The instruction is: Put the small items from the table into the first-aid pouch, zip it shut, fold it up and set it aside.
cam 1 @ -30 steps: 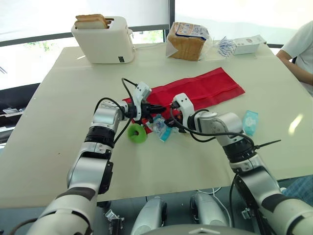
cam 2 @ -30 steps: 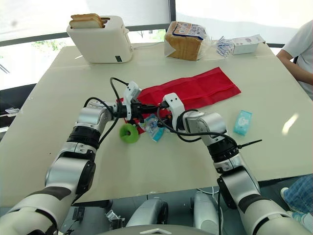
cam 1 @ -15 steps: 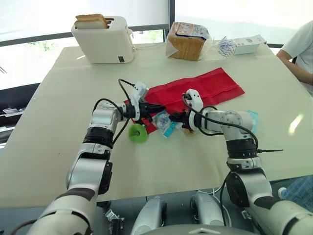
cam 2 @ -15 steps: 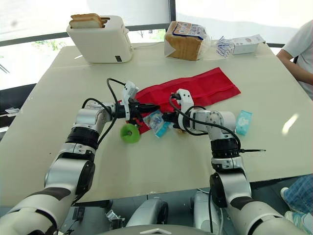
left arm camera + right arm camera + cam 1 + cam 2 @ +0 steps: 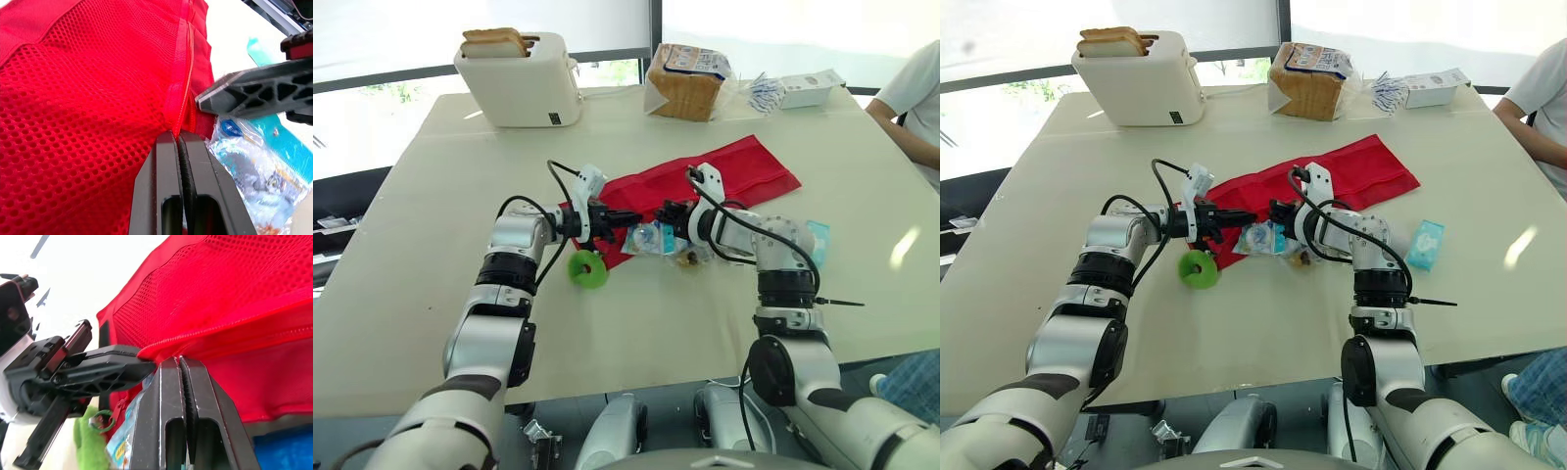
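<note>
The red first-aid pouch (image 5: 724, 176) lies unfolded and flat on the desk (image 5: 431, 215), running from the centre of the frame up towards the right. Its mesh pocket faces up and its zip seam shows in the left wrist view.

At the pouch's lower left end the two claws meet tip to tip. The left claw (image 5: 628, 214) reaches in from the left with its fingers (image 5: 166, 161) pressed together, pinching the pouch's edge at the zip seam. The right claw (image 5: 663, 211) comes in from the right with its fingers (image 5: 168, 382) also closed. Their tips sit at the red zip edge, but I cannot tell whether any cloth is caught between them.

Just below the claw tips a clear packet (image 5: 651, 238) with blue contents rests on the desk, touching the pouch's edge. A small brown item (image 5: 687, 258) lies just beside it on the right, and a green roll (image 5: 587, 268) sits on the desk to the lower left, near the left wrist. A teal packet (image 5: 1425, 243) lies well apart at the right of the frame, beyond the right arm.

Along the top of the frame stand a white toaster (image 5: 524, 88) holding bread slices (image 5: 494, 41), a bagged loaf (image 5: 687, 83) and a small white box (image 5: 808, 88). A person's white sleeve (image 5: 915, 88) shows at the upper right edge.
</note>
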